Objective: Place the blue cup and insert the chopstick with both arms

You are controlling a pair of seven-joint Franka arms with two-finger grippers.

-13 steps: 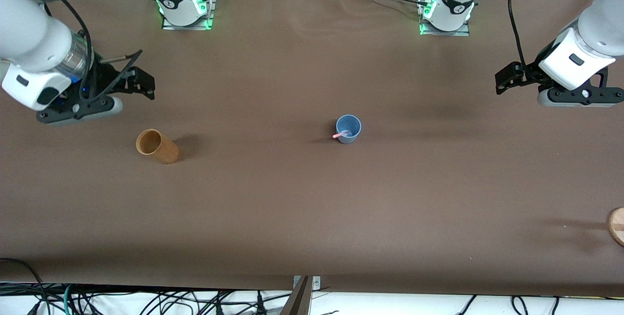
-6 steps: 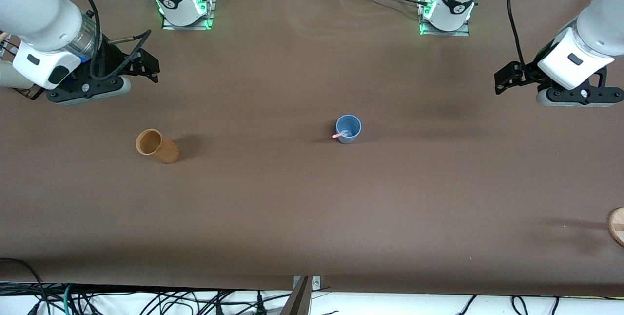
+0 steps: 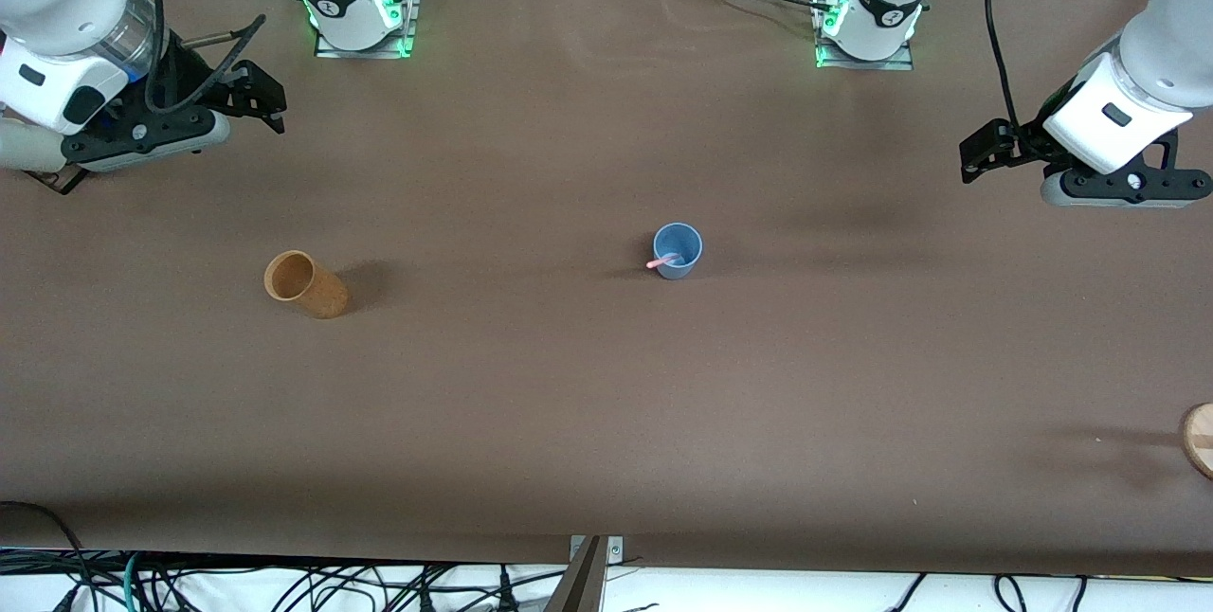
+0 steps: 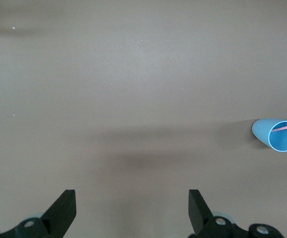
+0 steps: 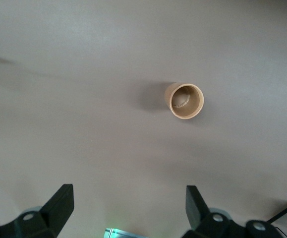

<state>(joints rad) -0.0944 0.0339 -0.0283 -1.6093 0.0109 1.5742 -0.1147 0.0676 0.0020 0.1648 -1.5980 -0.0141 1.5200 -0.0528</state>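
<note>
Small matte dusty-blue tapered cup (image 3: 678, 251) upright near the middle of the table, thin pink chopstick (image 3: 662, 261) leaning inside it, tip poking over the rim toward the right arm's end. Underneath, a wide brown matte table covering (image 3: 606, 423), slightly rippled near the arm bases; cables and equipment along the table's edges.

Since a second ago: right black two-finger gripper (image 3: 256, 99) lifted and drawn back toward its base, now over bare table at the right arm's end. Left black two-finger gripper (image 3: 986, 148) almost unmoved, over bare table at the left arm's end. Cup and chopstick unmoved.

Both sets of fingers spread wide, holding nothing.

Tan wooden-looking cylindrical cup (image 3: 304, 283) upright, well apart from the blue cup, toward the right arm's end. Round pale wooden piece (image 3: 1200, 439) at the table edge, left arm's end, nearer the front camera. Nothing crowding the blue cup.
</note>
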